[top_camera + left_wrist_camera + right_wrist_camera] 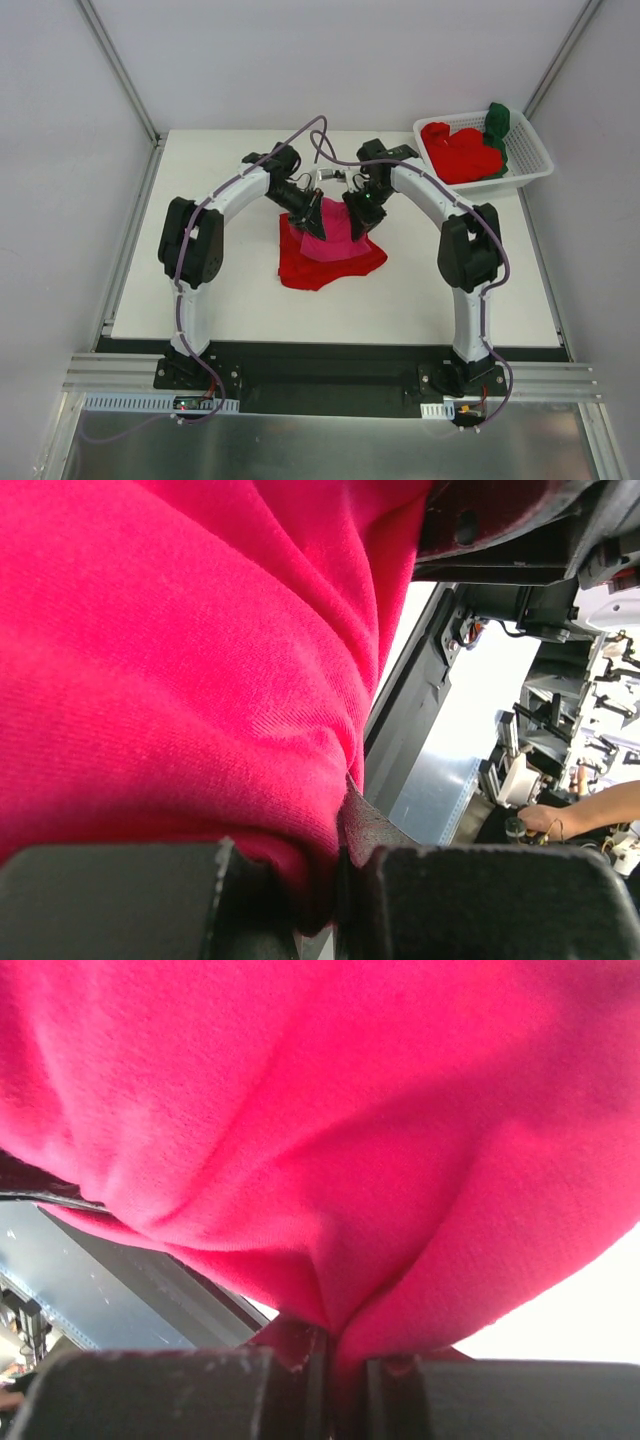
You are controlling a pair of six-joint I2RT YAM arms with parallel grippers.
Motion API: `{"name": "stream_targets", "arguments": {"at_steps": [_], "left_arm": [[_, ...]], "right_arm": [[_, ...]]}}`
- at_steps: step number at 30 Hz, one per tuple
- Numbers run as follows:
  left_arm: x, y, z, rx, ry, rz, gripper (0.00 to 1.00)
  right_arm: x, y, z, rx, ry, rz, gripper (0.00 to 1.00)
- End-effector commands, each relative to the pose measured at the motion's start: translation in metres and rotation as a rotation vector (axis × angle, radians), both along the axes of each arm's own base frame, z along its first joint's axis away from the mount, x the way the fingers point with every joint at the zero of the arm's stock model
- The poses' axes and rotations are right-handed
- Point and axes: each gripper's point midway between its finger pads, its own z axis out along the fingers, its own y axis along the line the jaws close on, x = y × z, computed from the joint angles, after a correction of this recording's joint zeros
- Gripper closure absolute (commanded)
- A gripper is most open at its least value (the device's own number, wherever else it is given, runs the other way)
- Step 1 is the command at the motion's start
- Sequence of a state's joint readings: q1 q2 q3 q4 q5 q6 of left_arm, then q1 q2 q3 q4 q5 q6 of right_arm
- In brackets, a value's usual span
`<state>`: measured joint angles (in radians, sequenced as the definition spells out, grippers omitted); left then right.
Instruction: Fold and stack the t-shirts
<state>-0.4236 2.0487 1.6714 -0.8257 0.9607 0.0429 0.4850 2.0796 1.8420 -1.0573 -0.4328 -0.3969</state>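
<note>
A magenta-pink t-shirt [330, 232] hangs between both grippers over a bright red t-shirt [322, 264] that lies folded on the table's middle. My left gripper [316, 213] is shut on the pink cloth's left top edge, and my right gripper [352, 217] is shut on its right top edge. Pink cloth [180, 660] fills the left wrist view, pinched between the jaws at the bottom. The right wrist view shows the same pink cloth [330, 1130] bunched into the shut jaws. More red t-shirts [462, 152] and a dark green one [497, 122] lie in the basket.
A white slotted basket [533, 158] stands at the table's back right corner. The white table [220, 300] ends at a black strip near the arm bases. Grey walls enclose the left, right and back sides.
</note>
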Motion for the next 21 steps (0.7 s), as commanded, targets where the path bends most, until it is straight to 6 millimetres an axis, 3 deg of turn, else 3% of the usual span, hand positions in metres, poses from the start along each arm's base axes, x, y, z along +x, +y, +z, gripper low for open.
{"name": "stream_targets", "arguments": {"at_steps": [1,11,21], "left_arm": [[-0.029,0.009,0.005,0.023,0.123,-0.026,1.0],[-0.05,0.014,-0.008,0.029,0.24,-0.019,1.0],[-0.037,0.011,-0.027,0.058,0.242,-0.026,1.0]], "right_arm": [[0.031,-0.005,0.012,0.003,-0.129,0.01,0.99],[0.024,-0.004,-0.002,-0.014,-0.093,0.04,0.99],[0.028,-0.002,-0.015,-0.03,-0.093,0.05,0.99]]}}
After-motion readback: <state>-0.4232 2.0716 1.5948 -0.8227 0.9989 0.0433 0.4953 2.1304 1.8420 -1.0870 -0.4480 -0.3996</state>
